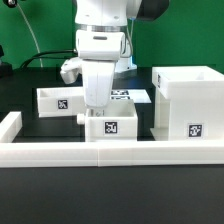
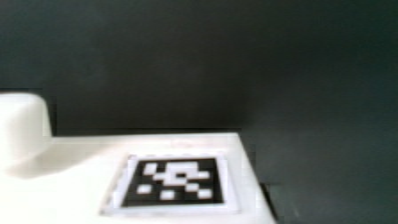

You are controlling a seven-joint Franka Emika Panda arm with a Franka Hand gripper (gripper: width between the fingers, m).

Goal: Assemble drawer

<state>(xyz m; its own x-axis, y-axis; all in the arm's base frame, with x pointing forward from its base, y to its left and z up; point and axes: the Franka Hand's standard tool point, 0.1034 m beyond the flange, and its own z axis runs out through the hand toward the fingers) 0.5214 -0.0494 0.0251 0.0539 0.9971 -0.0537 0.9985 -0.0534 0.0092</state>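
Observation:
In the exterior view the tall white housing [image 1: 186, 100] stands at the right, its tag facing front. One small white tray [image 1: 112, 127] sits in the middle just behind the rail. A second tray [image 1: 57, 100] sits at the left. My gripper [image 1: 96, 110] hangs straight down onto the left part of the middle tray's top edge. Its fingertips are hidden there. The wrist view shows a white tagged face [image 2: 175, 180] with a rounded white knob [image 2: 18, 140] beside it. No fingers show in that view.
A long low white rail [image 1: 100, 152] runs along the front and turns back at the exterior view's left [image 1: 10, 126]. The marker board [image 1: 128, 95] lies flat behind the middle tray. The tabletop is black, with a green wall behind.

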